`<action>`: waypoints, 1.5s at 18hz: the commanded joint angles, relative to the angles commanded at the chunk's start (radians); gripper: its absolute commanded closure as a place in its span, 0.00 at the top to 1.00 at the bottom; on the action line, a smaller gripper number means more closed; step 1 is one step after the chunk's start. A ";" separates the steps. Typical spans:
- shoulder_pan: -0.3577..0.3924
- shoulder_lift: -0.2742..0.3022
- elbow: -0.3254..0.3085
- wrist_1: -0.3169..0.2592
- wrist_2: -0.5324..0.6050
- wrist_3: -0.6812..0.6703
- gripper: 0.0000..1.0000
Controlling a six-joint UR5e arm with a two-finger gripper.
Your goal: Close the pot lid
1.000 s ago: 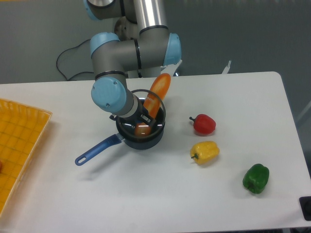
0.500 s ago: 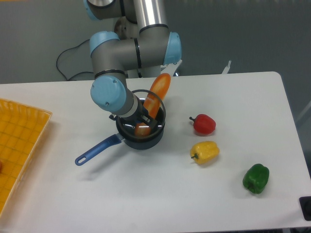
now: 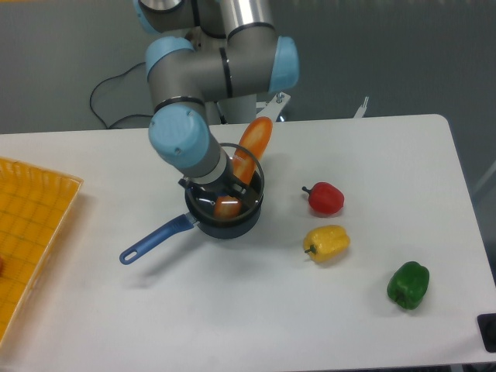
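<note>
Your pot (image 3: 225, 219) sits left of centre on the white table (image 3: 256, 302), its blue handle (image 3: 155, 239) pointing toward the near-left. An orange carrot-like piece (image 3: 249, 149) sticks out of it, leaning back over the far rim. The lid (image 3: 239, 172) rests tilted on top, propped by that piece. The gripper (image 3: 226, 191) reaches down over the pot — you cannot tell how wide its fingers stand or what they hold. A yellow tray (image 3: 31, 232) lies at the left edge. Right of the pot sit three peppers — red (image 3: 325, 198), yellow (image 3: 326, 242), green (image 3: 408, 284). Behind, a grey wall (image 3: 387, 54).
</note>
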 joint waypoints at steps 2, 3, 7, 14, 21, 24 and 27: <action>0.020 0.003 0.009 0.005 -0.002 0.000 1.00; 0.032 0.014 0.008 0.005 -0.002 0.003 1.00; 0.090 0.023 0.008 0.034 -0.038 0.021 1.00; 0.184 0.014 0.008 0.111 -0.126 0.216 1.00; 0.282 -0.032 0.020 0.109 -0.143 0.512 1.00; 0.299 -0.064 0.045 0.109 -0.155 0.520 1.00; 0.325 -0.070 0.052 0.112 -0.155 0.560 1.00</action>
